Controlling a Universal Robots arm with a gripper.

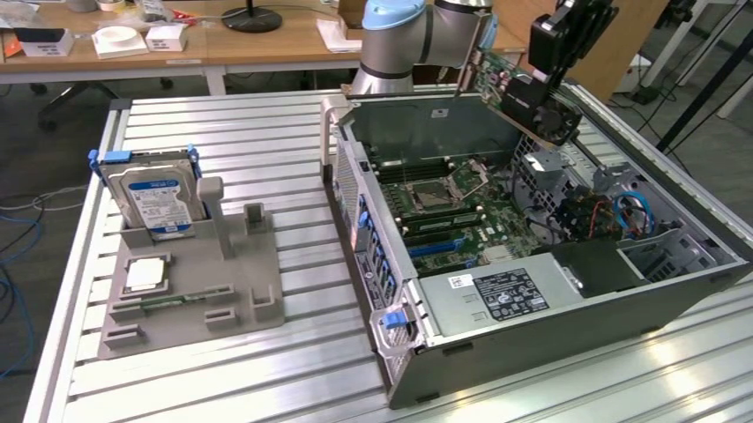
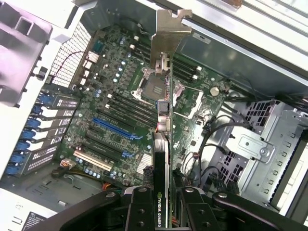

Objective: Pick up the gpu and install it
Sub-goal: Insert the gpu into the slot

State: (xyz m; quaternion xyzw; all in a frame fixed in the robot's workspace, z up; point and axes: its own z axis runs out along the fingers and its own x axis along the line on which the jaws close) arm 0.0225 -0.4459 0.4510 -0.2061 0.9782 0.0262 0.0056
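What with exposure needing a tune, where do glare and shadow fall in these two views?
Exterior view: glare streaks the table's bare slats near the case, whose bay beside the power supply is dark. Wrist view: slats beyond the case wall wash out white; the motherboard is evenly lit, the gpu bracket bright.

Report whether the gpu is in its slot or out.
Out. The gpu hangs in the gripper above the open case; the wrist view shows it clear of the motherboard, the blue slot bare.

Wooden desks behind slatted aluminium table; grey floor, blue cable
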